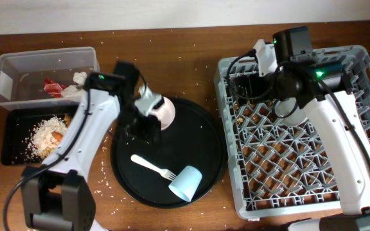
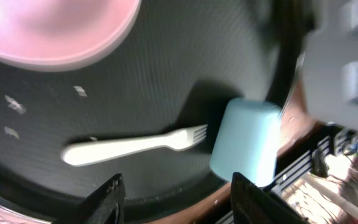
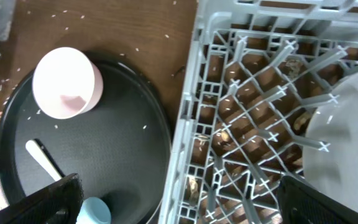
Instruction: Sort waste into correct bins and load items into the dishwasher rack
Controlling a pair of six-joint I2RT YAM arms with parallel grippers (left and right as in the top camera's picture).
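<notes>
The left hand (image 2: pixel 179 202) hangs over the round black tray (image 1: pixel 201 131) in the middle of the tabletop (image 1: pixel 172 45). Its two fingers stand apart with nothing between them. Below it on that tray lie three of the items. The small white bowl (image 1: pixel 166 112) stands upright near the tray's far edge. The white plastic fork (image 1: pixel 153 167) lies flat nearer the middle, tines toward the light blue cup (image 1: pixel 186 183). The cup appears to lie on its side just beside the tines, near the tray's front rim.

The right hand (image 3: pixel 185 208) is over the far-left part of the grey dishwasher rack (image 1: pixel 358 77), its fingers spread wide and empty. The round grey plate (image 3: pixel 347 143) rests in the rack on the diagonal pegs, partly hidden under the right arm in the overhead view. Small brown bits (image 3: pixel 229 134) lie among the pegs.

At the left end of the tabletop stands the clear plastic tub (image 1: pixel 18 64), holding the red wrapper (image 1: pixel 52 86) and the crumpled white tissue (image 1: pixel 79 78). Just in front of it, the shallow black rectangular tray (image 1: pixel 15 138) holds a pile of pale rice scraps (image 1: pixel 44 133) with the orange carrot (image 1: pixel 58 136) on it. Loose grains are scattered over the wood around both trays
</notes>
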